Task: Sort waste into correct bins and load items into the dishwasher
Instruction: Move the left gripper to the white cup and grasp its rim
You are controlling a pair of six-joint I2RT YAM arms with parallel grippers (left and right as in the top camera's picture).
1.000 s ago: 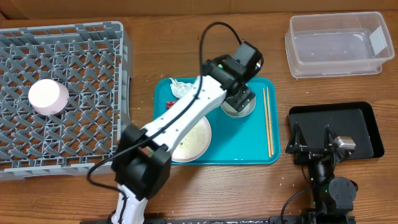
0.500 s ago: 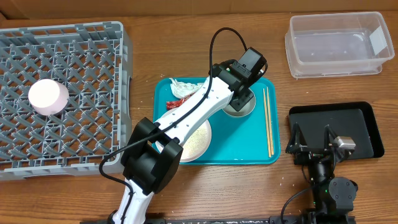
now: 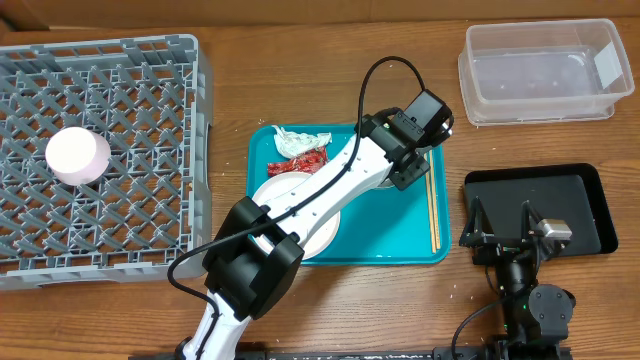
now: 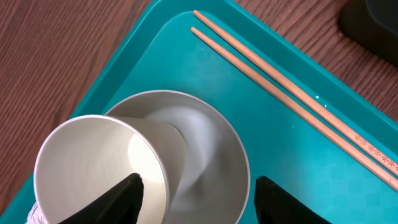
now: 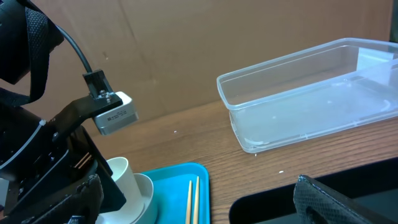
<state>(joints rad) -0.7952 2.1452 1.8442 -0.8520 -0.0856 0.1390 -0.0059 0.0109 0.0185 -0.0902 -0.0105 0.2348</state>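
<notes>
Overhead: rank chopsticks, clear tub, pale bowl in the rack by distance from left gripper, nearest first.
From the left gripper:
1. chopsticks, just right, on the teal tray
2. clear tub, back right
3. pale bowl, far left in the grey rack

teal tray [image 3: 390, 235], grey lattice rack [image 3: 100, 45] — pale, perhaps pinkish bowl [image 3: 77, 156]; red printed wrapper [image 3: 297, 162], black tray [image 3: 530, 185].

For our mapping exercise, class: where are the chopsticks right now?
In the overhead view, the chopsticks lie side by side along the right edge of the teal tray, just left of the black tray.
</notes>
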